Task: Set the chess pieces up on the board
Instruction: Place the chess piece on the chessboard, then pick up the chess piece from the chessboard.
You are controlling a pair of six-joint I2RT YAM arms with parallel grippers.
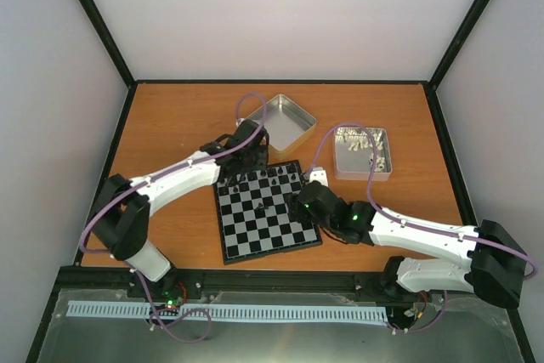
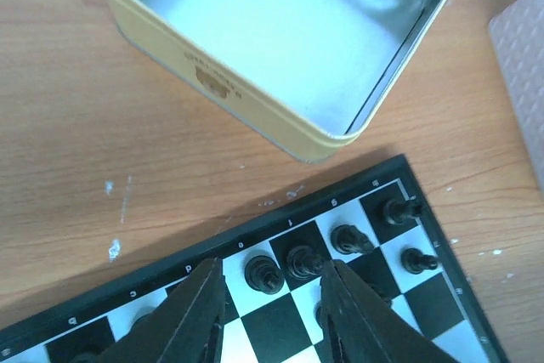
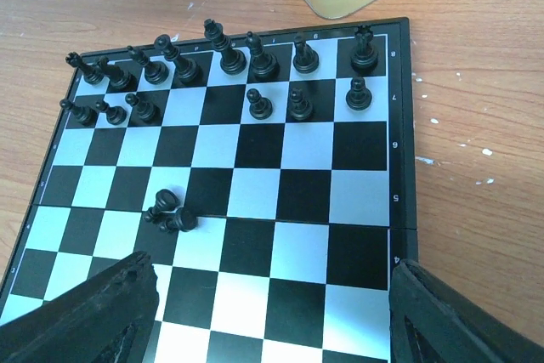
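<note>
The board (image 1: pixel 274 229) lies mid-table, tilted. Black chess pieces (image 1: pixel 259 178) stand in two rows along its far edge (image 3: pixel 231 61). Two more pieces (image 3: pixel 170 212) lie tipped together near the board's middle. My left gripper (image 1: pixel 246 167) hovers over the far row, its jaws partly open (image 2: pixel 272 271) well above one upright piece (image 2: pixel 263 275) without touching it. A neighbouring piece (image 2: pixel 303 263) stands well below the right finger (image 2: pixel 357 316). My right gripper (image 1: pixel 301 201) hangs wide open (image 3: pixel 272 303) above the board's near right squares, holding nothing.
An empty metal tin (image 1: pixel 285 121) sits just beyond the board's far edge (image 2: pixel 280 31). A second tin (image 1: pixel 362 152) with pale pieces stands at the back right. Both arms reach over the board from the near edge.
</note>
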